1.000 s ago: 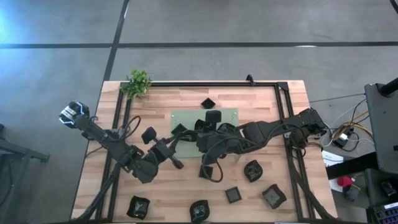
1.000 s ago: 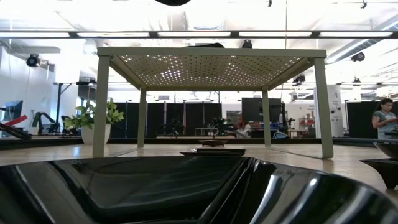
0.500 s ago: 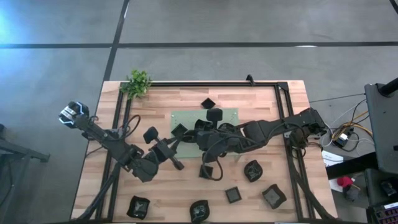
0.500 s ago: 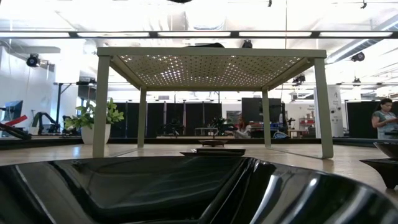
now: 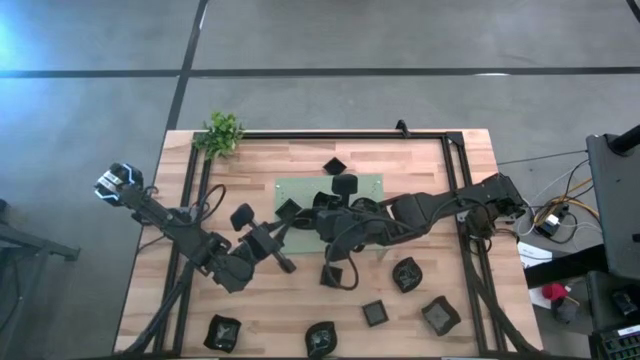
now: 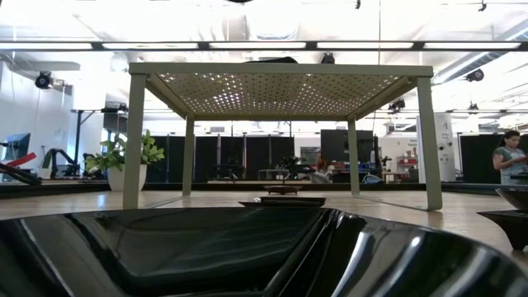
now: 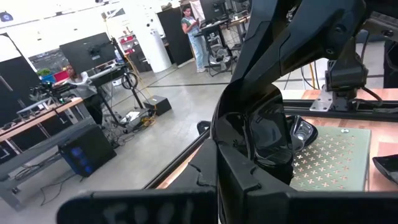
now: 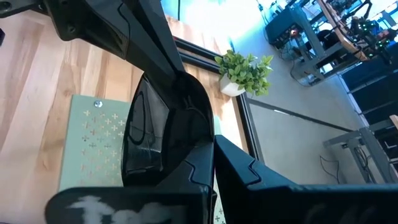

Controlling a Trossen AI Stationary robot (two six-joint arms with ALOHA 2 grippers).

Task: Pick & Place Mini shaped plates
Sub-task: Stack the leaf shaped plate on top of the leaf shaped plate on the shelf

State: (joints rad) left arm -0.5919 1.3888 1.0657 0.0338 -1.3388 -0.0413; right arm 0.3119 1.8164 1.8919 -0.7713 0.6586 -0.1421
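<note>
Several small glossy black mini plates lie about the table: some on the light green perforated stand (image 5: pixel 368 186), such as one (image 5: pixel 345 185), and others on the wood, such as one (image 5: pixel 406 272). My left gripper (image 5: pixel 272 240) is just off the stand's left edge, shut on a plate (image 7: pixel 268 134). My right gripper (image 5: pixel 335 222) reaches over the stand's near side, shut on the same plate (image 8: pixel 155 134). In the high view the held plate is partly hidden between the grippers. My left gripper pinches a black plate between its two fingers (image 7: pixel 239 177), which grip it at the rim (image 7: pixel 249 146). The plate stands on edge in the hold, its glossy hollow face showing. It rests on nothing. My right gripper pinches the same black plate between its two fingers (image 8: pixel 239 168), which hold it at the rim (image 8: pixel 196 146). The plate stands on edge above the stand (image 8: pixel 93 140), hollow face showing.
A small leafy plant (image 5: pixel 222 133) stands at the far left corner. A black frame rail (image 5: pixel 330 137) runs along the table's far edge and down both sides. More plates line the near edge, such as one (image 5: pixel 222 332); another (image 6: pixel 247 247) fills the low view's foreground. People are in the room beyond.
</note>
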